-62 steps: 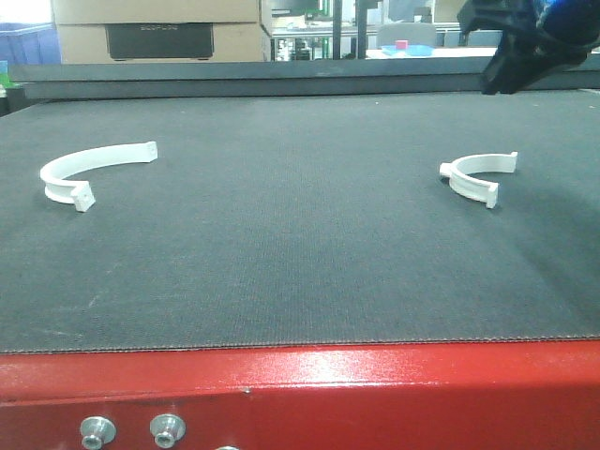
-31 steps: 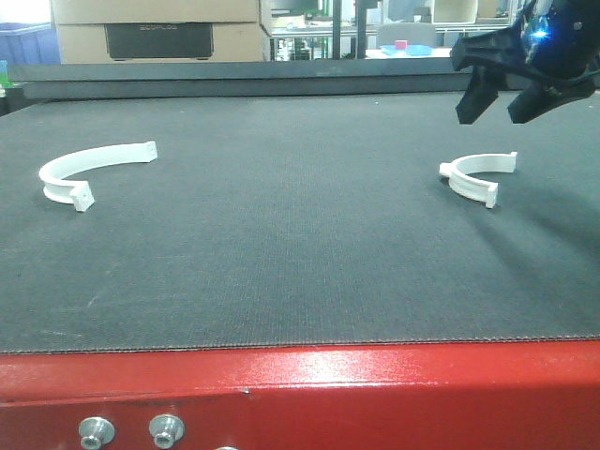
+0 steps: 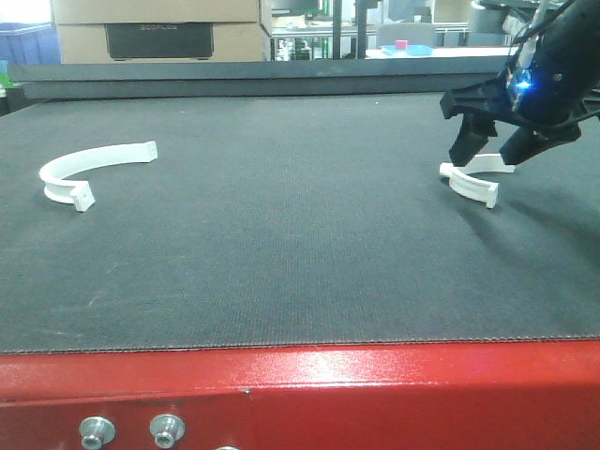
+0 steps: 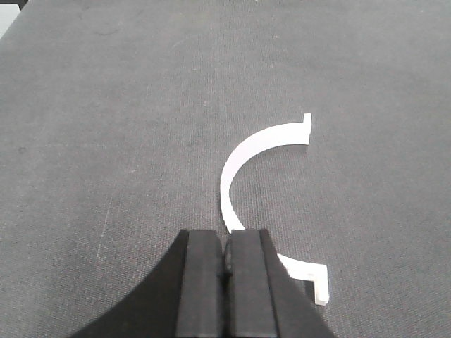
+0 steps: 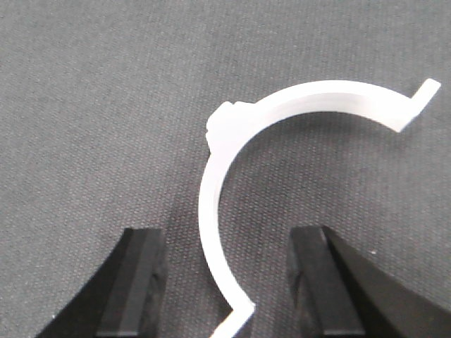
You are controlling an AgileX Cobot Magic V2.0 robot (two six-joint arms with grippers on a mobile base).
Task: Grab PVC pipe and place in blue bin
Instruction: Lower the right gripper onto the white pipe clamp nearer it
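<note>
Front view: my right gripper (image 3: 489,156) hangs low over the black mat (image 3: 281,244) with its jaws spread. They are above the near end of the right PVC half-ring (image 3: 474,186), which lies flat. I cannot tell whether they touch it. The left PVC half-ring (image 3: 82,167) lies well apart, far across the mat.

Left wrist view: my left gripper (image 4: 227,246) has its fingers pressed together with nothing between them. The left PVC half-ring (image 4: 246,149) lies just ahead of the tips and curves off to their right.

Right wrist view: the right gripper (image 5: 225,282) is wide open. The near end of the right PVC half-ring (image 5: 209,204) sits between the fingers, clear of both.
</note>
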